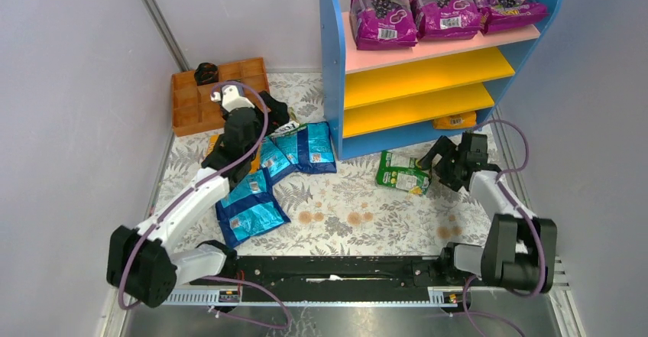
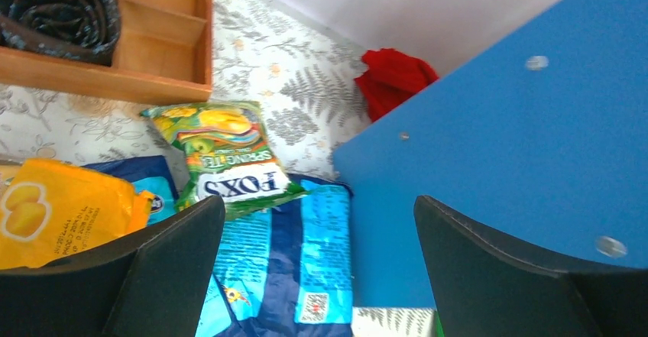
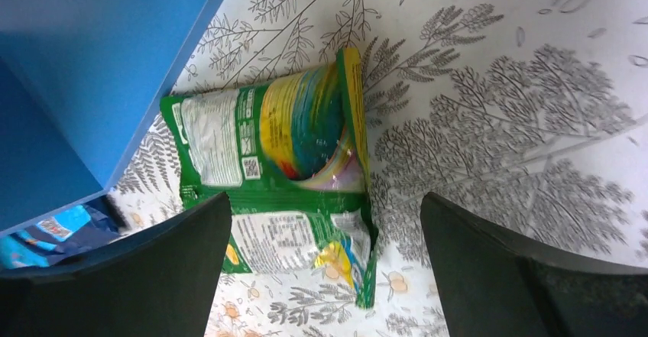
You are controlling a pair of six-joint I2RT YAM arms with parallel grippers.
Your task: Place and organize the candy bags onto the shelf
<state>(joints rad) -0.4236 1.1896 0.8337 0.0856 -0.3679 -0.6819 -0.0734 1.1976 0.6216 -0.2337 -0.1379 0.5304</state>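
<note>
The shelf (image 1: pixel 428 85) has blue side panels, a pink top board and yellow boards below. Blue candy bags (image 1: pixel 306 150) lie left of it on the patterned mat, another blue bag (image 1: pixel 251 209) nearer the arms. My left gripper (image 1: pixel 277 119) hovers open over this pile. Its wrist view shows a green-yellow bag (image 2: pixel 221 153), a blue bag (image 2: pixel 298 253) and an orange bag (image 2: pixel 53 211) beside the shelf's side panel (image 2: pixel 497 169). My right gripper (image 1: pixel 439 161) stands open over a crumpled green bag (image 3: pixel 283 161), holding nothing. An orange bag (image 1: pixel 455 121) lies on the shelf's bottom board.
An orange compartmented tray (image 1: pixel 214 96) with a dark rolled item (image 1: pixel 205 72) sits at the back left. Three purple grape-print bags (image 1: pixel 443 4) fill the pink board. A red object (image 2: pixel 393 77) lies behind the shelf. Walls close in on both sides.
</note>
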